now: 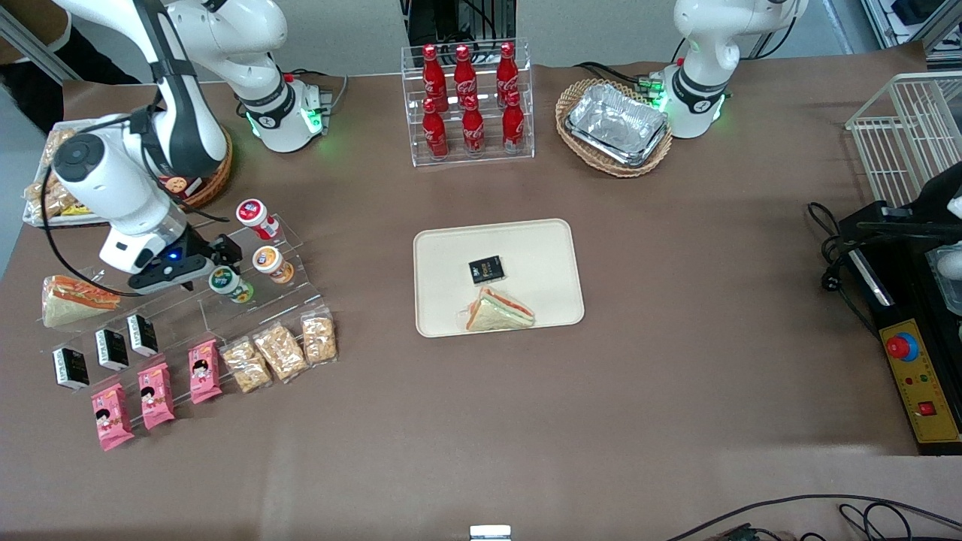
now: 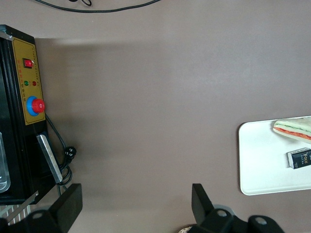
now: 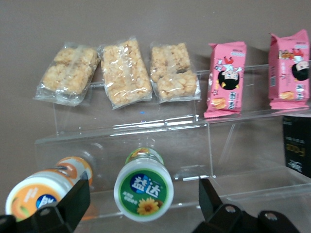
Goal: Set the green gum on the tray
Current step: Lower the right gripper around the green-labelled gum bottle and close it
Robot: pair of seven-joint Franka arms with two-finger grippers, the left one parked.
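Note:
The green gum [image 1: 229, 283] is a small white jar with a green lid, lying on the clear stepped acrylic shelf [image 1: 259, 300] at the working arm's end of the table. In the right wrist view the green gum [image 3: 144, 189] sits between my open fingers [image 3: 210, 196], with a gap on each side. My gripper [image 1: 201, 264] hovers just beside the jar, open and empty. The cream tray [image 1: 549, 255] lies at the table's middle and holds a sandwich [image 1: 499, 312] and a small black packet [image 1: 486, 270]. Its edge also shows in the left wrist view [image 2: 248, 160].
An orange-lidded jar [image 1: 270, 263] and a red-lidded jar [image 1: 255, 215] share the shelf, farther from the front camera than the green gum. Snack bags [image 1: 279, 351], pink packets [image 1: 155, 393] and black boxes [image 1: 111, 349] lie on lower steps. A cola bottle rack [image 1: 470, 101] and a foil-tray basket [image 1: 615, 126] stand at the back.

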